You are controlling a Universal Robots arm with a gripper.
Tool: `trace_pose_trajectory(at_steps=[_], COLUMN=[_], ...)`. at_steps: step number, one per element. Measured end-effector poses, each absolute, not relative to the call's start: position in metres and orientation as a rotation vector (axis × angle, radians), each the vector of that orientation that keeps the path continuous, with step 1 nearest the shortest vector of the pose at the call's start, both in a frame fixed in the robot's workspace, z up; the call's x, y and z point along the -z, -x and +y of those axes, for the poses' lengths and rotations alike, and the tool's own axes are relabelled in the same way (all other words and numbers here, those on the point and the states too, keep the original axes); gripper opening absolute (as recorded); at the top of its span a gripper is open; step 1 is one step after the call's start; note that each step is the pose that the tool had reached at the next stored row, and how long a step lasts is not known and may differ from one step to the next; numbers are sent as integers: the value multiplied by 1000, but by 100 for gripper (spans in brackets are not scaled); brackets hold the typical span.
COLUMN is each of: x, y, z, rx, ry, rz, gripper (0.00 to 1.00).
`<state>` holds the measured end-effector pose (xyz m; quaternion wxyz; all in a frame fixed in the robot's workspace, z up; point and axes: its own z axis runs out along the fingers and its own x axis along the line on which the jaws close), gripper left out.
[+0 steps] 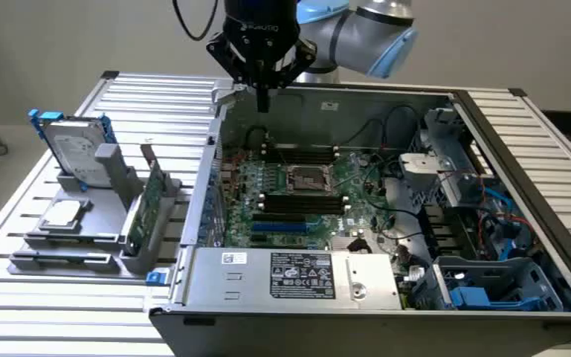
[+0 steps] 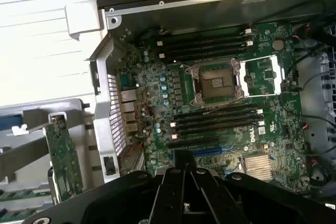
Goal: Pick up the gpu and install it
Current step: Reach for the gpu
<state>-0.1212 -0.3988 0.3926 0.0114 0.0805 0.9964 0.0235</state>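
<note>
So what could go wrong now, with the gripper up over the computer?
1. The gripper is shut and empty, hanging by the case wall; going sideways low, it might bump that wall.
2. The gpu stands thin and upright in its holder, near the hard drive; a sloppy grab might tip it or hit the drive.
3. The open socket lies inside the case; a drop there could hurt it.

Claw [image 1: 262, 100], fingers together, hangs above rear corner of open case [image 1: 385, 331], free air around it. Case side wall [image 1: 204, 201] stands between motherboard [image 1: 265, 201] and green card [image 1: 139, 212] upright in grey rack [image 1: 77, 242] on table [image 1: 27, 297]. Air above card free; hard drive [image 1: 71, 149] near it in same rack. Cables [image 1: 489, 223], drive cage [image 1: 489, 279] crowd case at exterior view's right.
</note>
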Motion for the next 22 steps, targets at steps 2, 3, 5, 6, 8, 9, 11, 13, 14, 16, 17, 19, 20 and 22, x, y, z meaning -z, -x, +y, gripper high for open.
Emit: trace_pose_trajectory(at_steps=[2,3,5,6,8,9,11,13,14,16,17,19,20,22], x=[-393,-393,-393,-393,-393,-393,-393,-393,-393,-393,-393,-392,-392,-392], y=[121,121,121,121,121,121,121,122,125,133,138,147,151,160], z=[-399,-399,-399,-399,-399,-399,-399,-399,-399,-399,-399,-399,-399,-399], rx=[-73,-73,-73,-73,-73,-73,-73,-73,-73,-73,-73,-73,-73,-73], ry=[-252,-253,-255,-255,-257,-258,-259,-260,-259,-257,-256,-256,-255,-255], rz=[3108,3108,3107,3107,3107,3107,3107,3107,3107,3107,3107,3107,3107,3107], gripper=[11,11,11,11,11,11,11,11,11,11,11,11,11,11])
